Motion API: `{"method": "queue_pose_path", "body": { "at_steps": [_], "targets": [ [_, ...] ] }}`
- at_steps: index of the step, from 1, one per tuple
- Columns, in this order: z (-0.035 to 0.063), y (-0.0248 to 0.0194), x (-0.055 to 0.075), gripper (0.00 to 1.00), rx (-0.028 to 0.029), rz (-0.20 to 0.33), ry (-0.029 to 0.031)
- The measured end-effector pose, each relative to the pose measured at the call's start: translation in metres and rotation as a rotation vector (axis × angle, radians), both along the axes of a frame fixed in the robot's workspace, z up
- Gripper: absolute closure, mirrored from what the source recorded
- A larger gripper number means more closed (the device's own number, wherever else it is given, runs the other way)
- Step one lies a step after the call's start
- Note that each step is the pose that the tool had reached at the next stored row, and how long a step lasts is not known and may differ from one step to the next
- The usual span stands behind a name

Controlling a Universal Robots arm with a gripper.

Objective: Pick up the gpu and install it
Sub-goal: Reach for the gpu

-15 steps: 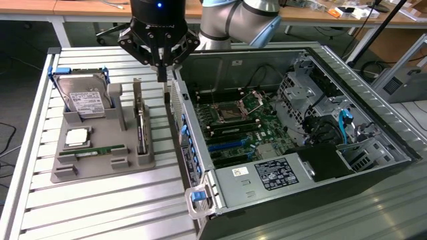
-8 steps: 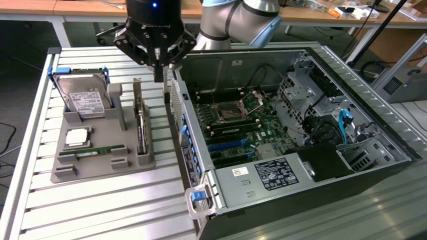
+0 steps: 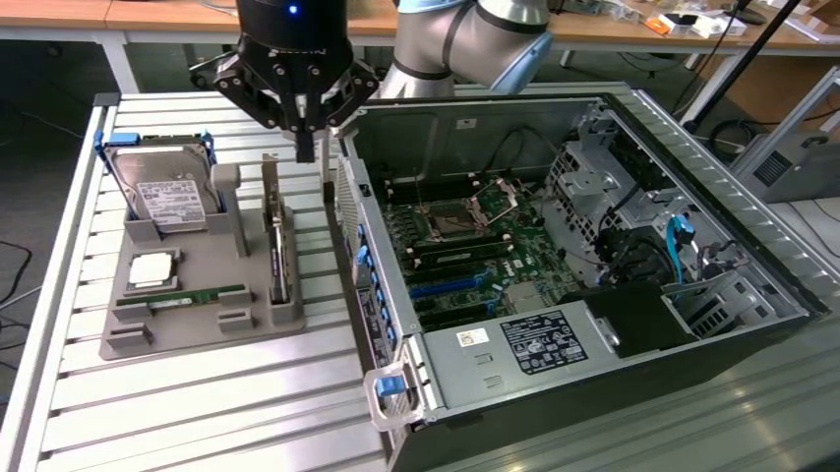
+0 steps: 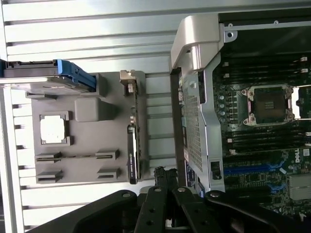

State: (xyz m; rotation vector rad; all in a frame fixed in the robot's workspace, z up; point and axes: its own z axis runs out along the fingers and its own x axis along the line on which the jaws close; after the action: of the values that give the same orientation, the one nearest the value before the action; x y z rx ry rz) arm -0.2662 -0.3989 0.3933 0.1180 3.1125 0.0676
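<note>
1. Exterior view: the black pincer (image 3: 305,149) hangs from the silver-grey robot arm (image 3: 459,39) with its fingers drawn fully together to a point, gripping nothing.
2. It hovers over the strip between a moulded grey plastic tray (image 3: 197,324) and the rear wall of the open black-and-silver computer case (image 3: 735,256), clear of both.
3. The gpu (image 3: 275,241), a thin flat rectangular card with a dark face and a brownish-green edge, stands on edge in a slot of the tray on the side nearest the case, untouched.
4. Wrist view: the closed pincer (image 4: 162,177) sits just beside the gpu (image 4: 133,145), between it and the case wall, and the card's silver metal bracket is at the card's far end from the pincer.
5. Also in the tray are a silver hard drive (image 3: 164,197) with a white label in a blue-handled carrier, a square silver processor chip (image 3: 151,267) and a narrow green RAM stick (image 3: 197,295).
6. Inside the case lies the green motherboard (image 3: 486,246), with a grey boxed power supply (image 3: 525,354) next to it.
7. Tray and case rest on a silver slatted metal tabletop (image 3: 197,413).
</note>
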Motion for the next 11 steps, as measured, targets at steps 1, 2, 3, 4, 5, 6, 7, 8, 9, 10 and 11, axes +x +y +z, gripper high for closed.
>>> {"method": "queue_pose_path", "body": {
  "at_steps": [1, 2, 3, 4, 5, 6, 7, 8, 9, 10, 11],
  "targets": [
    [0.0000, 0.0000, -0.0008, 0.89, 0.0000, 0.000, 0.0001],
    [0.0000, 0.0000, -0.0017, 0.89, 0.0000, 0.000, 0.0000],
    [0.0000, 0.0000, -0.0023, 0.89, 0.0000, 0.000, 0.0000],
    [0.0000, 0.0000, -0.0028, 0.89, 0.0000, 0.000, 0.0001],
    [0.0000, 0.0000, -0.0032, 0.89, 0.0000, 0.000, 0.0000],
    [0.0000, 0.0000, -0.0037, 0.89, 0.0000, 0.000, 0.0000],
    [0.0000, 0.0000, -0.0042, 0.89, 0.0000, 0.000, 0.0000],
    [0.0000, 0.0000, -0.0046, 0.89, 0.0000, 0.000, 0.0000],
    [0.0000, 0.0000, -0.0052, 0.89, 0.0000, 0.000, 0.0000],
    [0.0000, 0.0000, -0.0058, 0.89, 0.0000, 0.000, 0.0000],
    [0.0000, 0.0000, -0.0062, 0.89, 0.0000, 0.000, 0.0000]
  ]
}}
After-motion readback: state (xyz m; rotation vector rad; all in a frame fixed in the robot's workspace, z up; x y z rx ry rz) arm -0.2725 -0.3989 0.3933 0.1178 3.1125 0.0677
